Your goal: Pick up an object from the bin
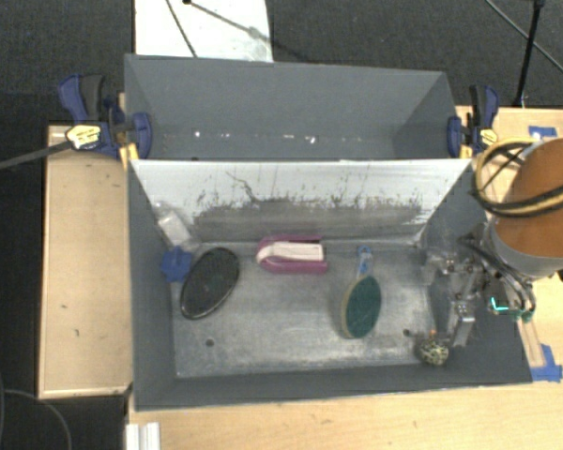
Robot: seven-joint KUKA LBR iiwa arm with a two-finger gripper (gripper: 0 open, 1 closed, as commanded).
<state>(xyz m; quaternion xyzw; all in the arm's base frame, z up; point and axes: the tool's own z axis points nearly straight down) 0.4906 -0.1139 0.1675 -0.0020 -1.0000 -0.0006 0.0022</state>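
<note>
My gripper [458, 324] is low in the bin's right end, close to the right wall. Just below and left of it, in the front right corner, lies a small knobbly olive-gold thing [435, 352], apart from the gripper or barely touching it; I cannot tell which. A dark green oval brush with a blue handle [362, 306] lies on the floor to the gripper's left, its handle pointing toward the back wall.
Further left lie a pink and white block [291, 255] by the back slope, a black oval brush [209, 282], a small blue thing [175, 264] and a clear piece [172, 225] at the left wall. The arm with its orange cover and cables hangs over the right rim.
</note>
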